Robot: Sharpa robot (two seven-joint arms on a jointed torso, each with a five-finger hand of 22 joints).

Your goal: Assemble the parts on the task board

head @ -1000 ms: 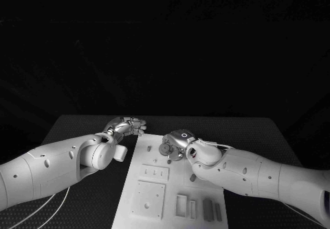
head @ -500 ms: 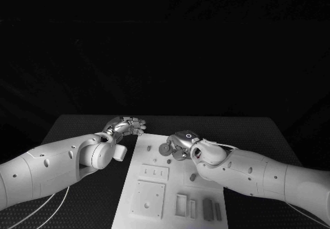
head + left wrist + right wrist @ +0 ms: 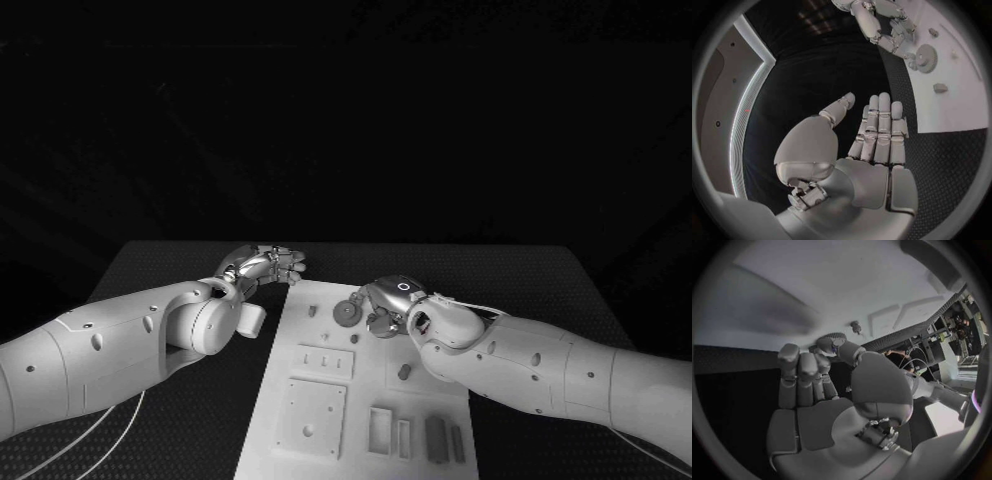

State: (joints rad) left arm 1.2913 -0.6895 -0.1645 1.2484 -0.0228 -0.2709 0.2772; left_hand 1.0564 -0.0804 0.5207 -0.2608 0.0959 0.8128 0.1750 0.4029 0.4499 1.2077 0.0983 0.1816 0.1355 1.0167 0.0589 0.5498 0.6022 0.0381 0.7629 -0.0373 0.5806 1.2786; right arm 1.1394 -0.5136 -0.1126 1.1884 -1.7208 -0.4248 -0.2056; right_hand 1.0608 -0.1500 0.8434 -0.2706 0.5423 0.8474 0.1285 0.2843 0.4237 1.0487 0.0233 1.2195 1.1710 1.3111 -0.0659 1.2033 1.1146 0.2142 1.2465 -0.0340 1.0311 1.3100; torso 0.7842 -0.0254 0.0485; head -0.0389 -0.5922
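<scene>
Left arm: enters from lower left of the head view, reaching to centre. Left hand (image 3: 268,264): holds nothing, fingers (image 3: 879,125) straight and side by side, thumb apart.

Right arm: enters from lower right. Right hand (image 3: 381,300): centre of frame, fingers (image 3: 801,371) curled inward, thumb bent across; whether it grips anything is unclear.

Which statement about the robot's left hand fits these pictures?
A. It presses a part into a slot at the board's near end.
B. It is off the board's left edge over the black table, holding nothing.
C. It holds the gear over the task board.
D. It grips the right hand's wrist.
B: the left hand sits beside the task board over the black table, fingers straight with nothing in them; the gear is at the right hand.
</scene>
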